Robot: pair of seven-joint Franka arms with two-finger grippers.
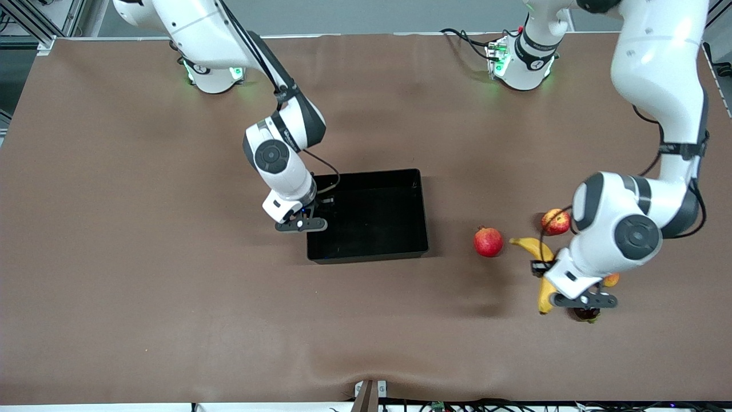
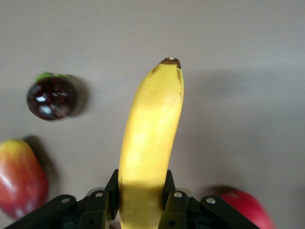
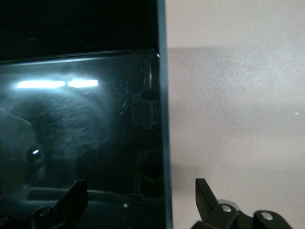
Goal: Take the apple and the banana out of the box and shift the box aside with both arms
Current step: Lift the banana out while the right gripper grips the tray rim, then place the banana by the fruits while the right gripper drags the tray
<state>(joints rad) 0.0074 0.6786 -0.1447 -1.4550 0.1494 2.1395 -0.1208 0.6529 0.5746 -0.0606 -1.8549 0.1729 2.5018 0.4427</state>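
the left gripper [image 2: 142, 202] is at the left arm's end of the table, its fingers [image 2: 174, 206] clamped on either side of the banana [image 2: 150, 143], whose brown tip sticks out past them over the brown table [image 1: 114, 257]. in the front view the banana [image 1: 540, 249] runs under the wrist of the left arm [image 1: 623, 234], one end showing near the apple [image 1: 556, 222] and the other end showing nearer the front camera beside the gripper [image 1: 586, 300]. the apple sits on the table farther from the front camera than the gripper, just beside the arm's elbow joint. the pomegranate [image 1: 488, 241] lies apart from the banana, between it and the box [image 1: 400, 237]. a small dark round fruit with a green cap [image 2: 51, 98] lies near the banana's tip, and a red-orange mango [image 2: 19, 179] lies beside it. the right gripper [image 1: 301, 224] hangs at the box's wall toward the right arm's end of the table, its fingers [image 3: 205, 195] spread wide, one over the glossy black floor of the box [image 3: 160, 119] and one over the table, straddling the wall without gripping it. the box sits mid-table with nothing in it.
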